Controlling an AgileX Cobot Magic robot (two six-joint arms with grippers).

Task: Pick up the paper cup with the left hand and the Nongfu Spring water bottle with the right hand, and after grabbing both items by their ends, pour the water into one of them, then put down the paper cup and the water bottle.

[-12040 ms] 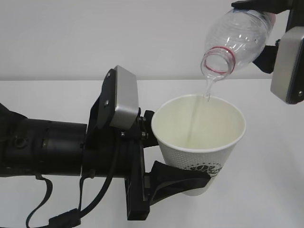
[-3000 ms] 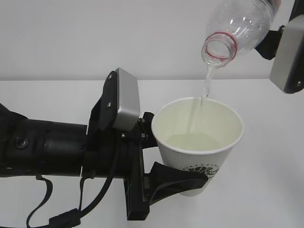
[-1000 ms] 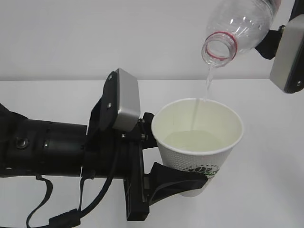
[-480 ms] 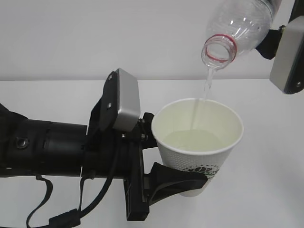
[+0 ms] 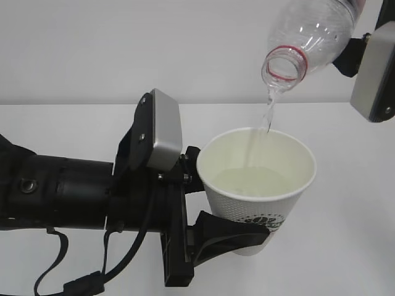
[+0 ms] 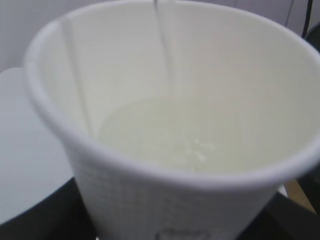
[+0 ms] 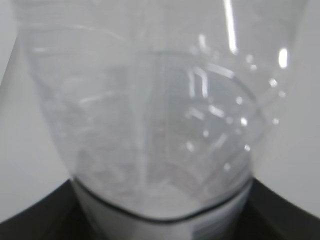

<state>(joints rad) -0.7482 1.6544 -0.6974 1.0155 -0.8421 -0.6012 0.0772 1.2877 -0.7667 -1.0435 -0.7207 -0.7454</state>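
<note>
The black left tool (image 5: 231,237) clasps the white dimpled paper cup (image 5: 259,191) low down above the tabletop (image 5: 345,246) while the right tool, seemingly gripping the clear plastic bottle (image 5: 311,37), pours water (image 5: 266,117); next, tip upright.

paper cup (image 5: 258,185): 1 | Nongfu Spring water bottle (image 5: 311,38): 1 | stream of water (image 5: 266,117): 1 | left hand (image 5: 237,237): 1 | right hand (image 5: 364,46): 1 | table (image 5: 352,246): 1
</note>
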